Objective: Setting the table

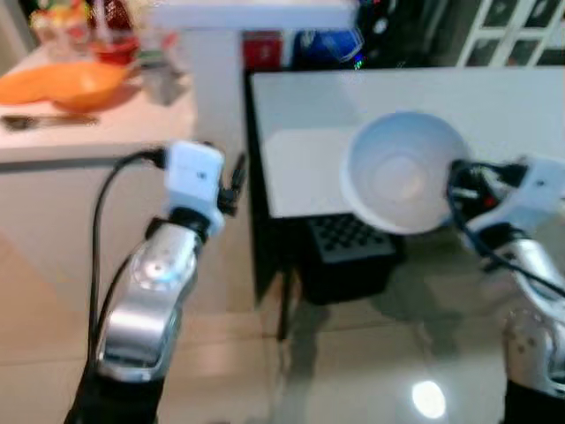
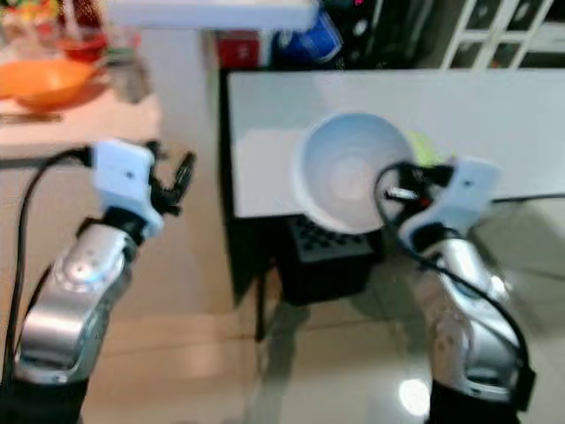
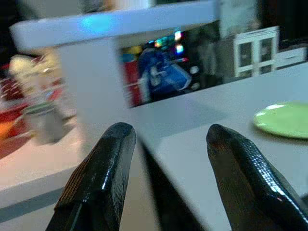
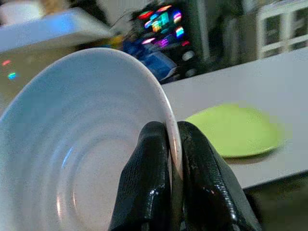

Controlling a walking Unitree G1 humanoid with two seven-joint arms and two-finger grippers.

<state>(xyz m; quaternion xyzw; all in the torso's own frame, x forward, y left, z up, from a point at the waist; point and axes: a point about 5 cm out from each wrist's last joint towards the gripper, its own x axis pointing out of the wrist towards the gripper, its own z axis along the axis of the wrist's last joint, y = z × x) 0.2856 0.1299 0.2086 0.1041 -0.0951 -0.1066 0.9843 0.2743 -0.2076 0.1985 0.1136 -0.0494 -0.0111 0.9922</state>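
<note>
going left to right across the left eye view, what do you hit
orange bowl on the counter → left gripper, fingers open and holding nothing → black crate under the table → white bowl → right gripper, pinching the bowl's rim

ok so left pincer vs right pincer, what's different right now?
The left pincer is open and holds nothing; the right pincer is shut on the white bowl's rim. The left hangs beside the white table, the right at its near edge. Both have black fingers.
</note>
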